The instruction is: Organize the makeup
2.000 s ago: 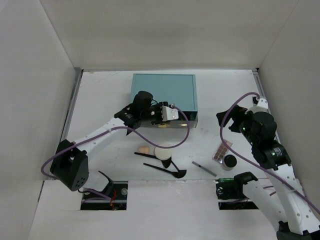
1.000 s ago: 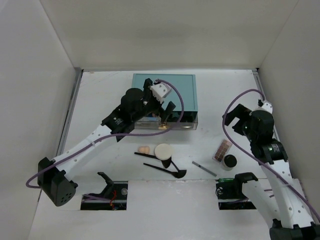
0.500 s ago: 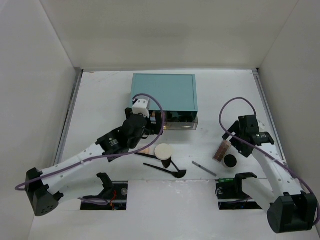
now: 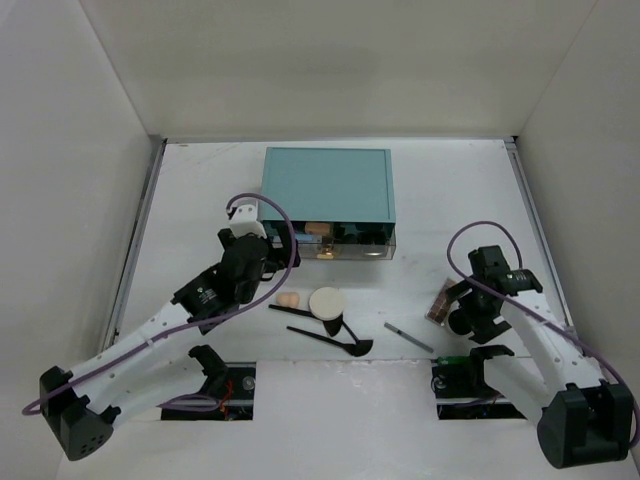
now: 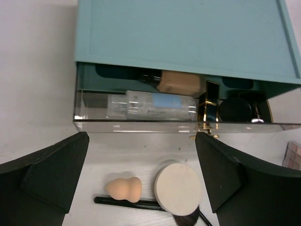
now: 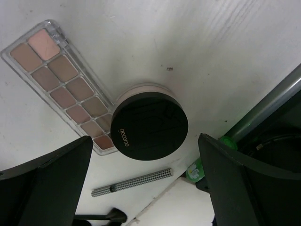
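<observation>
Now drawn back from the teal drawer box, the left gripper hangs, jaws released, above the peach sponge on the tabletop; the right gripper, jaws likewise released, has dropped over the black jar beside the palette; only the jar's pickup seems imminent.

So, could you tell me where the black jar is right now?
The black jar sits on the table at the right, centred in the right wrist view, beside one end of the palette, with the pencil nearby.
</observation>
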Tool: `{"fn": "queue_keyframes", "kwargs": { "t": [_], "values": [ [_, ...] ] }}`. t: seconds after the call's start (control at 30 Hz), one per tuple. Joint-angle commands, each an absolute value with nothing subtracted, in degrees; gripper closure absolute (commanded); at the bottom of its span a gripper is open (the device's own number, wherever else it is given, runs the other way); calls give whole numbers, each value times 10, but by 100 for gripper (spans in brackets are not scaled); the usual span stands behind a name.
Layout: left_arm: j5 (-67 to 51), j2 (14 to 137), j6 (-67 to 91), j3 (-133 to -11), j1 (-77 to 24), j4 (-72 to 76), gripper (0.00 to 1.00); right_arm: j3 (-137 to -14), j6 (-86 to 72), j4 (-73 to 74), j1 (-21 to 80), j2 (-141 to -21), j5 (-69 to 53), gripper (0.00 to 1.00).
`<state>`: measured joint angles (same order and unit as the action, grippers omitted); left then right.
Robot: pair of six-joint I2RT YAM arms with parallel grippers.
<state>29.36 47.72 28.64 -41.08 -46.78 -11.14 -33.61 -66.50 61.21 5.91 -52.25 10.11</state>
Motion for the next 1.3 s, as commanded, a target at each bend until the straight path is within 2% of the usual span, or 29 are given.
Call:
{"fn": "queue_keyframes", "kwargs": {
  "t": [0.0, 0.1, 0.27, 0.4, 0.57, 0.63, 0.77, 0.93, 1.1, 1.27],
  "values": [
    [294, 458, 295, -403, -442, -104, 0, -330, -747, 628, 60, -509, 115, 0],
    [273, 456, 292, -403, -419, -104, 0, -314, -770, 610, 61, -520, 107, 0],
    [252, 453, 289, -403, -393, -107, 0, -298, -792, 586, 67, -536, 105, 13],
    [250, 452, 286, -403, -389, -109, 0, -292, -796, 577, 72, -526, 103, 30],
    [250, 453, 279, -407, -389, -116, 0, -315, -783, 590, 78, -493, 115, 58],
    [250, 450, 273, -410, -392, -122, 0, -345, -769, 603, 89, -473, 119, 64],
    [250, 434, 268, -415, -402, -132, 0, -440, -745, 636, 140, -454, 149, 66],
    [253, 416, 267, -417, -410, -145, 0, -585, -691, 610, 262, -489, 201, 67],
    [257, 413, 267, -425, -415, -170, 0, -696, -525, 459, 395, -604, 212, 63],
    [265, 396, 268, -434, -427, -190, 0, -729, -312, 246, 438, -701, 122, 64]
  ]
}}
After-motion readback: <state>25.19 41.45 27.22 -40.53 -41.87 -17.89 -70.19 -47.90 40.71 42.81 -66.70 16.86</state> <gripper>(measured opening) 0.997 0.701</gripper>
